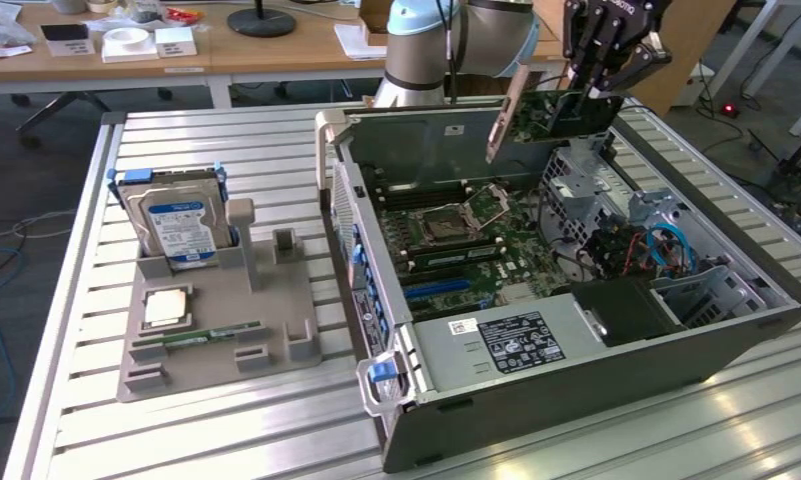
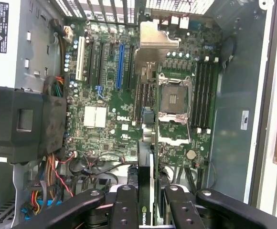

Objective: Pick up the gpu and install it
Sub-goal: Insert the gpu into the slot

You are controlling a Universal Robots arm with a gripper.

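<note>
Black gripper (image 1: 600,88) clenched on the gpu (image 1: 550,118), a thin dark expansion card with a silver metal bracket. I hold it edge-down over the open grey tower computer case (image 1: 574,400) on the slatted metal bench (image 1: 213,440), above the green motherboard (image 2: 105,119) and clear of it.

Over motherboard (image 1: 470,232) in case (image 1: 600,385), the gpu (image 1: 563,116)
</note>
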